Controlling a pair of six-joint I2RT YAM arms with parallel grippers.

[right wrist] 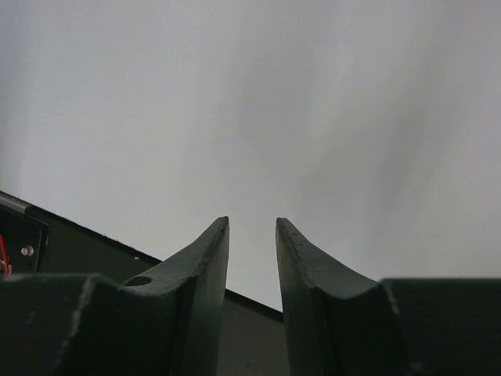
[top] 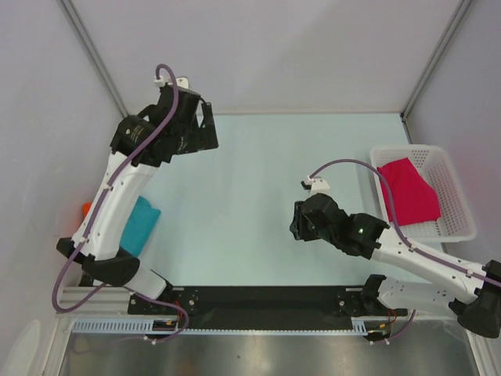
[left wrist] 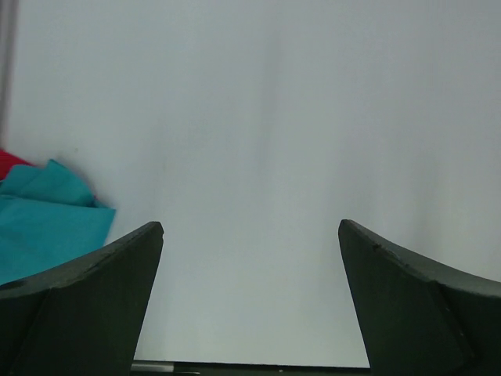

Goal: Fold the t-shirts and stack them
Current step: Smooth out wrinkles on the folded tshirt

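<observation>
A folded teal t-shirt (top: 143, 222) lies at the table's left edge, partly hidden by my left arm; it also shows in the left wrist view (left wrist: 47, 223). A bit of orange cloth (top: 86, 209) peeks out beside it, and a red scrap (left wrist: 9, 163) shows behind the teal. A magenta-pink t-shirt (top: 409, 190) lies crumpled in the white basket (top: 458, 196). My left gripper (top: 202, 129) (left wrist: 250, 227) is raised at the far left, wide open and empty. My right gripper (top: 298, 225) (right wrist: 252, 221) hovers over the middle right with a narrow gap between its jaws, holding nothing.
The pale green table (top: 250, 196) has grey walls behind and at both sides. A black rail (top: 258, 298) runs along the near edge between the arm bases; it also shows in the right wrist view (right wrist: 70, 243).
</observation>
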